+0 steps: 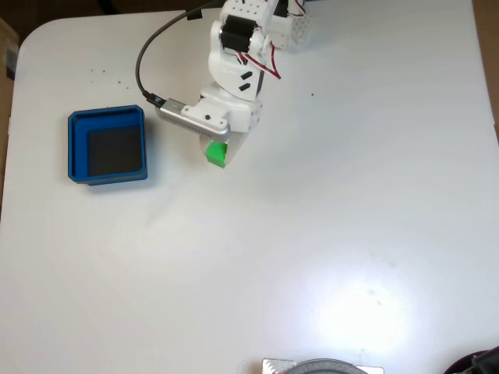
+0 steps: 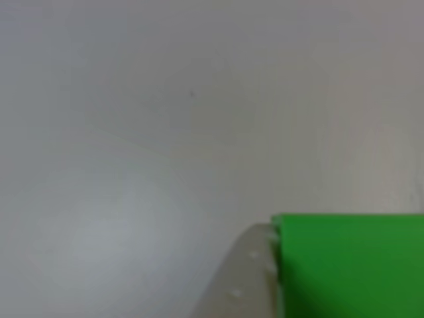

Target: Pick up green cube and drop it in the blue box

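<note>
In the fixed view the white arm reaches down from the top of the table, and its gripper (image 1: 219, 150) is shut on the green cube (image 1: 216, 154), which peeks out below the white fingers. The blue box (image 1: 107, 145), a square tray with a dark floor, lies to the left of the gripper, roughly a box-width away. In the other view the green cube (image 2: 351, 265) is very close at the bottom right, with a pale finger (image 2: 246, 281) pressed against its left side above the white table.
A black cable (image 1: 152, 47) loops from the arm's camera toward the table's top edge. A grey round object (image 1: 323, 366) sits at the bottom edge. The white table (image 1: 327, 218) stretches wide to the right and below the arm.
</note>
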Robot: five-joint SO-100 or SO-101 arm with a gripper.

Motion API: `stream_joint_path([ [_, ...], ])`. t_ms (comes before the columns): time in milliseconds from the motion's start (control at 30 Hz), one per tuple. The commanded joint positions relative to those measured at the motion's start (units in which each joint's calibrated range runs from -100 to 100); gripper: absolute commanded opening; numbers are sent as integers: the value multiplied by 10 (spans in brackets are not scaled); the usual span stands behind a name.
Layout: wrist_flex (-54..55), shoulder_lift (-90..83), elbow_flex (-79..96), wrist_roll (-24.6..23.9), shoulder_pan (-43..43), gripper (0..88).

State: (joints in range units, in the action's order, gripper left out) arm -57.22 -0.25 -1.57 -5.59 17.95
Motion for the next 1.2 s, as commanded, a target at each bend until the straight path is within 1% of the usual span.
stream_joint_path([
  [0, 4, -41, -18, 2, 11, 14],
  [300, 6, -41, -36, 2, 27, 14],
  [433, 9, -41, -36, 1, 46, 14],
  [800, 174, -33, -34, 2, 109, 14],
  [900, 191, -32, -34, 2, 127, 14],
  [1167, 193, -24, -34, 2, 174, 14],
])
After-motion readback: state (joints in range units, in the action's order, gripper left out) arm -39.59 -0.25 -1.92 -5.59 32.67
